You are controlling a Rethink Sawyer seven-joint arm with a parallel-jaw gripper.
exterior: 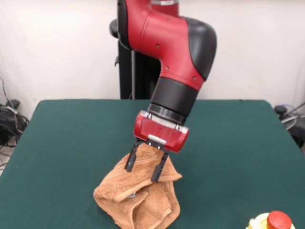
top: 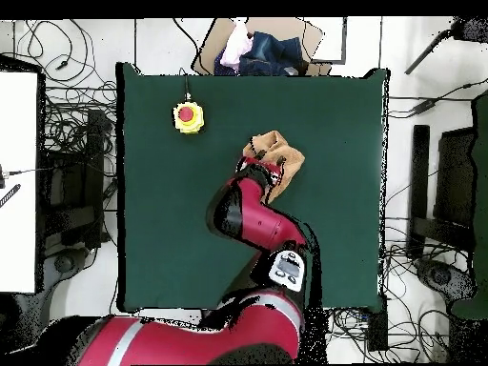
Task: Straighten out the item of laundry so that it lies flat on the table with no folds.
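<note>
**Towel bunched under the gripper near the table's front edge**

No brand, label or writing can be read on anything in either view.

The gripper (exterior: 146,168) hangs from the red and black arm (exterior: 178,45) and points down at the towel (exterior: 138,200). Its two black fingers (exterior: 130,158) stand partly apart, with a raised fold of the cloth between them; the fingers reach down against that fold, though whether they pinch it tight cannot be told from the front view. In the overhead view the gripper shows over the towel.

The towel is a crumpled orange-tan heap, folded over on itself with several thick creases, not spread flat. It rests on the green table (exterior: 66,143), toward the side away from the robot, about midway across its width. Overhead, the towel (top: 284,152) shows just past the arm's end.

A yellow button box with a red top (top: 189,117) sits on the table, well apart from the towel.

A cardboard box (top: 267,48) off the table holds bundled cloth
</note>
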